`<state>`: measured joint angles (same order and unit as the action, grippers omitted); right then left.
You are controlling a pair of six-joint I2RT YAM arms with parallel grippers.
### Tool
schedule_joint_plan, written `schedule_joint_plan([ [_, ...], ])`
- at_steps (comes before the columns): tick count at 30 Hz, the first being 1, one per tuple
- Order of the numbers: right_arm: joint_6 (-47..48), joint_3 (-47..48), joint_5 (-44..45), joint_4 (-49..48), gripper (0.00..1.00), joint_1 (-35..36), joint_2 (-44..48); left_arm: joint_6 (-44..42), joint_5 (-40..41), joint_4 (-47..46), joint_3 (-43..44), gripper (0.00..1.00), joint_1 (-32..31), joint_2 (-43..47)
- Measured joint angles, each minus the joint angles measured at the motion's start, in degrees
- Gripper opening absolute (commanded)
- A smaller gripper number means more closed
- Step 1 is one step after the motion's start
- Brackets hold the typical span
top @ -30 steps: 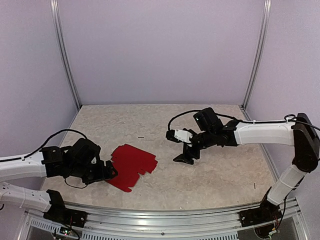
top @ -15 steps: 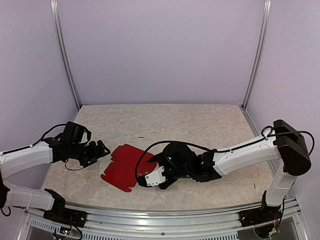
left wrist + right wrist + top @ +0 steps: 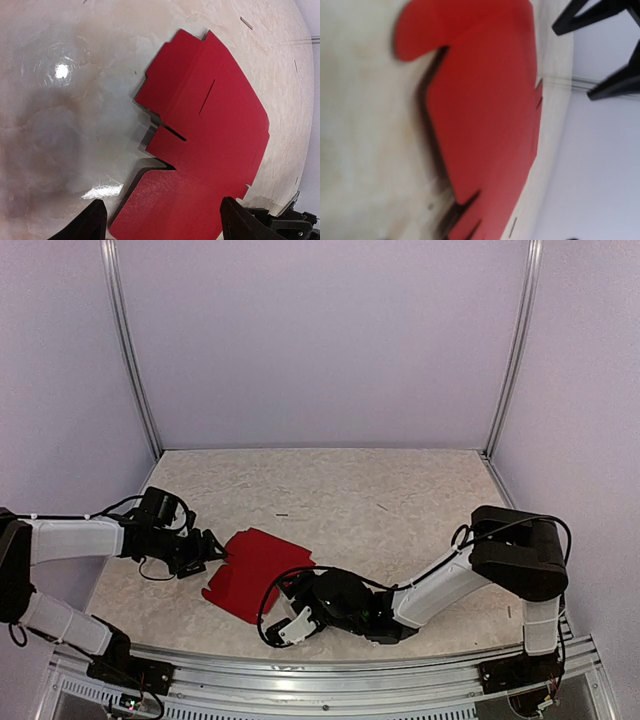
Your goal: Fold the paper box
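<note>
Paper box [image 3: 255, 570] lies unfolded; left hand [image 3: 210, 549] spread wide at its edge, holding nothing; right hand [image 3: 282, 612] open too.

A lab cell: blank lilac walls [image 3: 320, 340], aluminium frame posts [image 3: 130, 350].

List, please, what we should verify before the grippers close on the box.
1. Box lies unfolded on the table: ok.
2. Left gripper open: ok.
3. A box flap sits between the left fingers in the wrist view: ok.
4. Right gripper open: ok.
5. Right gripper beside the box's near edge: ok; contact, cannot tell.
</note>
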<state>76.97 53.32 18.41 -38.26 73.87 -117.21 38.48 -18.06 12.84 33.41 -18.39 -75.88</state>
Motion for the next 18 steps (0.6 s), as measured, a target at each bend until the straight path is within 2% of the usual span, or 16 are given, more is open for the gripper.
schedule_joint_plan([
  [12,10.6,2.3,1.6,-14.4,0.62,1.5,-8.4,-0.4,-2.6,-2.6,0.5,0.70,0.1,-5.6],
  [15,12.1,5.3,1.4,-16.5,0.53,1.9,-11.3,-0.5,-3.3,-3.4,0.9,0.69,0.1,-6.7],
  [18,13.4,8.8,1.2,-18.0,0.40,2.0,-14.2,-1.0,-3.8,-3.8,1.2,0.68,0.1,-7.3],
])
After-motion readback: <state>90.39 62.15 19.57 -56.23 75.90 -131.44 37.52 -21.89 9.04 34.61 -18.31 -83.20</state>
